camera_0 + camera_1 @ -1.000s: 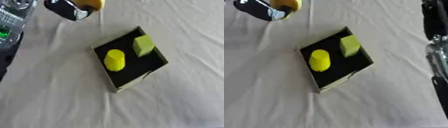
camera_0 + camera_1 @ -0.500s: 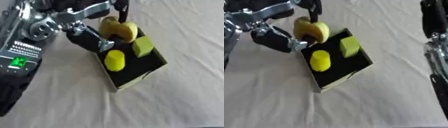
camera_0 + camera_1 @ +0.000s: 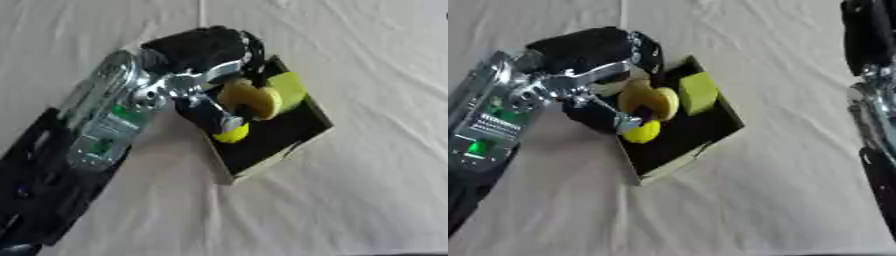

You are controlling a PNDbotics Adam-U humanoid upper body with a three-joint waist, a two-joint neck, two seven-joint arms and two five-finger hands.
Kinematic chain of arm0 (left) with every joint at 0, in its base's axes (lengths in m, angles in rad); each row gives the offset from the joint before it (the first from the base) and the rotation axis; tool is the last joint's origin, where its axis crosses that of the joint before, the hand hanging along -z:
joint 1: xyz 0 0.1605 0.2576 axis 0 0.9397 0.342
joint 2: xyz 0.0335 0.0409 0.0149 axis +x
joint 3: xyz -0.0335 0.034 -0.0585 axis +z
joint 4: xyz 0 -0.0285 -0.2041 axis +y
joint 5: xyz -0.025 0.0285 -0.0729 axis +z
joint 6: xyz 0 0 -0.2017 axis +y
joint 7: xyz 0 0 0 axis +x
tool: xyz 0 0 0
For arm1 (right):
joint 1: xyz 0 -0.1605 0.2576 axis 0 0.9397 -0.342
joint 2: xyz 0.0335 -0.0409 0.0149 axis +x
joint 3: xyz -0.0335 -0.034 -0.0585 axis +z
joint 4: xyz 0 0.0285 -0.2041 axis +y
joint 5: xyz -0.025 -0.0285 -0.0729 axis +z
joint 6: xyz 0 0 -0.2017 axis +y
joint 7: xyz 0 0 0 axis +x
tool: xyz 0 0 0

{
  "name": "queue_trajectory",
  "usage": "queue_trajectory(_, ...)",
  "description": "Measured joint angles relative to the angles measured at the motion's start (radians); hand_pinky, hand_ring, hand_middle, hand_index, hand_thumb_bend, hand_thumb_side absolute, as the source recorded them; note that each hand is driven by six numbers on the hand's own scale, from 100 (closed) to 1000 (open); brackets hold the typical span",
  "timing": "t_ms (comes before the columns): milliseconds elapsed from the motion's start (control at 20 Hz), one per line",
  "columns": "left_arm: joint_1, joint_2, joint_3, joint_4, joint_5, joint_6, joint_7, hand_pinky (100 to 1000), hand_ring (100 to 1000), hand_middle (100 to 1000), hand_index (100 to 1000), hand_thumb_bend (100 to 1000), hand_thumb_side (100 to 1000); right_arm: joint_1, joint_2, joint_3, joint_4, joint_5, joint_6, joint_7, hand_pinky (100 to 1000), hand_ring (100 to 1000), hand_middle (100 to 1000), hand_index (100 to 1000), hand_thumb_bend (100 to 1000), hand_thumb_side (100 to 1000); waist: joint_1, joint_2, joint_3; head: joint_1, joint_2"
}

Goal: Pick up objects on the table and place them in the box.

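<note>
Box (image 3: 308,141): nearest you, open, black inside, on the cloth.
Yellow piece (image 3: 649,102): your left hand (image 3: 206,55) grasps it, directly above the box.
Right hand: only its arm shows; I cannot tell.

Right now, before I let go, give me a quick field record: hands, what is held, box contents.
left hand: over the box, fingers curled round a yellow curved object
right hand: not seen; only the right arm shows at the right edge
box: black inside, open top, on the white cloth
in box: green block at far side; yellow piece near left wall
release: not yet done
</note>
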Motion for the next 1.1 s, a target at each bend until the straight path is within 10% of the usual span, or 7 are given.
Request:
queue_trajectory(400,0.018,-0.055,-0.005,0.126,-0.033,-0.011,0.098,794,761,718,818,358,107,0.000,0.008,0.000,0.000,-0.001,0.002,0.000,889,887,710,845,100,682,-0.003,0.002,-0.006,0.005,0.000)
queue_trajectory(750,0.026,-0.058,-0.007,0.151,-0.056,-0.040,0.100,866,833,801,923,539,283,0.001,0.009,0.000,0.000,-0.001,0.007,-0.001,889,887,710,845,100,683,-0.002,0.004,-0.005,0.007,0.000)
queue_trajectory(1100,0.018,-0.039,0.019,0.016,-0.057,-0.024,0.085,857,823,791,911,506,268,0.008,0.009,0.000,0.000,-0.001,0.008,0.000,889,887,710,846,100,679,-0.002,-0.001,0.000,0.001,0.000)
